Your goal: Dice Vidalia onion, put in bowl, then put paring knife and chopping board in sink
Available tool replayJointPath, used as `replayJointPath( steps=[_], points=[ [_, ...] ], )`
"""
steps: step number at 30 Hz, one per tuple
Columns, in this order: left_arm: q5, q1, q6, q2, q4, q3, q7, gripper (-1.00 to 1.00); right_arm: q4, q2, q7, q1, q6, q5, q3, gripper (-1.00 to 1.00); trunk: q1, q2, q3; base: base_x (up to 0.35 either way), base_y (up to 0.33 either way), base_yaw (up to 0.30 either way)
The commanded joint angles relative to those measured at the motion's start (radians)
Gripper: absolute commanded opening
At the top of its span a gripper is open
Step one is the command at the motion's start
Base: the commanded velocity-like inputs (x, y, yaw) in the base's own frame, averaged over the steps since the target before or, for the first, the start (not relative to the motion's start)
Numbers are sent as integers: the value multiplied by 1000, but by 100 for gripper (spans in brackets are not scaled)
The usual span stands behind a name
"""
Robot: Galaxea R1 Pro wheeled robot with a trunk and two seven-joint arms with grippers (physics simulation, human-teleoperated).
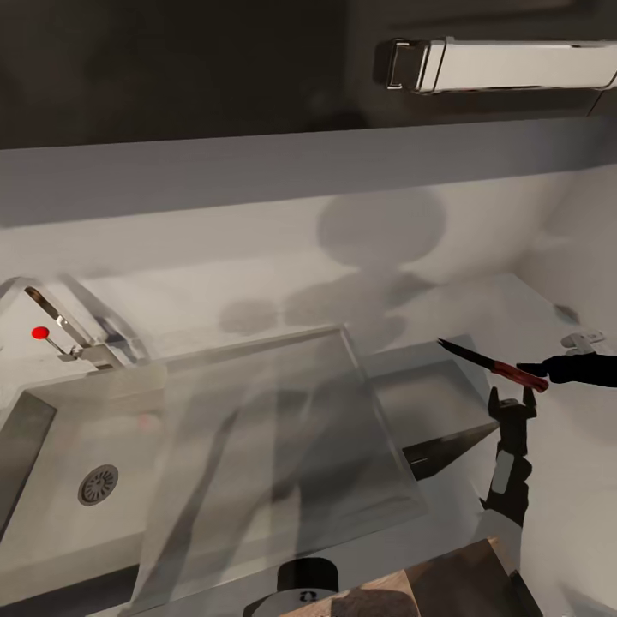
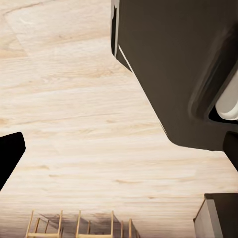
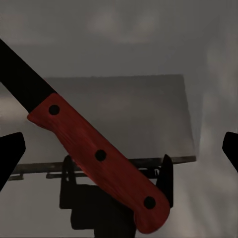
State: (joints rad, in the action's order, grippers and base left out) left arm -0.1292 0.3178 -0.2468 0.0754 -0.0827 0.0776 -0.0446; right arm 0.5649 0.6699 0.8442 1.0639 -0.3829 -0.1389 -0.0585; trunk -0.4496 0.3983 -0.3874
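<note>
— Right gripper (image 1: 548,374) is open at the paring knife (image 1: 493,366), blade pointing to ten o'clock.
— And the sink (image 1: 51,446)?
— It lies toward eight o'clock; the right arm is nearer.

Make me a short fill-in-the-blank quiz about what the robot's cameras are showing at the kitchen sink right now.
1. The right gripper is open at the paring knife's ____ handle.
2. The knob on the faucet is ____.
3. The round drain sits in the floor of the ____.
4. The left wrist view looks down on a pale ____ floor.

Missing words: red; red; sink; wooden
</note>
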Motion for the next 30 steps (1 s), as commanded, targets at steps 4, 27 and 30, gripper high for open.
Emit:
replayJointPath(
  steps=[4, 27, 30],
  points=[
    [-10, 1, -2, 1, -2, 9, -5, 100, 1, -2, 8, 1, -5, -10, -5, 100, 0, 2, -7, 0, 0, 0],
    [-10, 1, -2, 1, -2, 9, -5, 100, 0, -3, 9, 1, -2, -10, -4, 100, 0, 2, -43, 0, 0, 0],
    [-10, 1, -2, 1, -2, 8, -5, 100, -2, -4, 9, 1, -2, -10, -4, 100, 0, 2, -48, 0, 0, 0]
  ],
)
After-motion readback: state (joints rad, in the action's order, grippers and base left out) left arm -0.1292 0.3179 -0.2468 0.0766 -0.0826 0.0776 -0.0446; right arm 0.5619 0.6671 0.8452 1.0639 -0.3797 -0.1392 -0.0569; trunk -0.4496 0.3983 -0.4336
